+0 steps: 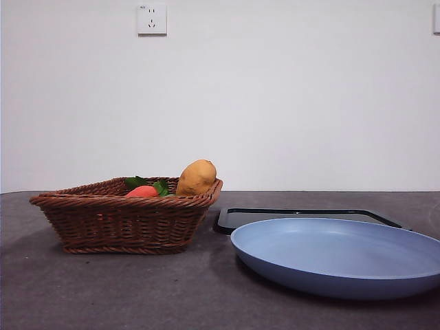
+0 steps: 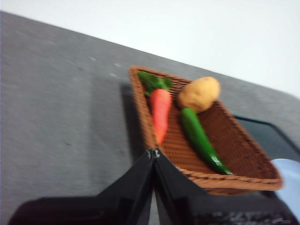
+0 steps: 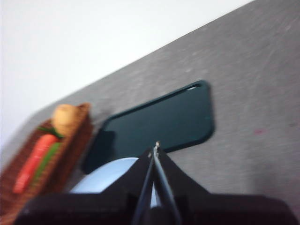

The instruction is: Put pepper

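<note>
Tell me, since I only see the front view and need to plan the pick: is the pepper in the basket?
Observer: Yes. The left wrist view shows the pepper lying in the basket, below the rim.
Operator: What's beside it?
Observer: The carrot lies alongside it, and one end is by the potato.
Operator: Where's the left arm?
Observer: The left gripper is near the basket's rim, fingers shut.

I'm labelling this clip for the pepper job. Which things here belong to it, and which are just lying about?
Part of the job:
pepper, lying in the wicker basket
left gripper, shut, near the basket
right gripper, shut, above the blue plate

Just there:
carrot and potato, also in the basket
dark tray
</note>
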`<state>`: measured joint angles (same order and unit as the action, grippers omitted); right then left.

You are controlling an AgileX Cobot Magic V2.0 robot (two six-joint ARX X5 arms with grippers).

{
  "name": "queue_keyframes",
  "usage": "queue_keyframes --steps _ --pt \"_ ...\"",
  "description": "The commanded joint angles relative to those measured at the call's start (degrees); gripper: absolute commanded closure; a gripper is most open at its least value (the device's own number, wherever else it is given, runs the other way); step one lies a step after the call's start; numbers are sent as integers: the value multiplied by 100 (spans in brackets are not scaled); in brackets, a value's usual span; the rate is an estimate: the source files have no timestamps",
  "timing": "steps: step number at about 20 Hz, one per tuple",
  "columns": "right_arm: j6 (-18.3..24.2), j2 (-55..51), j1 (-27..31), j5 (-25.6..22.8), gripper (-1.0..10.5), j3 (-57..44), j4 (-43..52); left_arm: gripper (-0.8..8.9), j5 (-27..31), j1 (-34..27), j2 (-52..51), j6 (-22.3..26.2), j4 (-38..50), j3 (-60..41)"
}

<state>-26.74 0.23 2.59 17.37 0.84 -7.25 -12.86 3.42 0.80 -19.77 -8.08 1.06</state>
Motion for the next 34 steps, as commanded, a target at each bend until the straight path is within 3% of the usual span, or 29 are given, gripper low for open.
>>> queue_keyframes --steps 1,7,12,17,20,28,34 --pt "-647 17 -4 210 941 136 232 807 -190 -13 -13 -481 59 181" --pt "-629 514 -9 280 941 914 264 807 -295 -13 -7 -557 -629 901" --pt "-197 1410 -11 647 942 1875 -20 807 -538 -13 461 -535 -1202 1622" --pt "590 2435 -22 1113 942 3062 -1158 807 -1246 -13 1414 -203 -1458 2369" --pt "1268 3051 -46 1445 941 3842 -2142 807 -1790 -13 2118 144 -1727 2865" --pt "3108 4238 -264 1541 941 5390 -4745 807 -2511 2 3713 1445 -2964 4201" --pt "3541 4706 -498 1519 941 5661 -5536 807 -2618 59 4415 2203 -3919 4881"
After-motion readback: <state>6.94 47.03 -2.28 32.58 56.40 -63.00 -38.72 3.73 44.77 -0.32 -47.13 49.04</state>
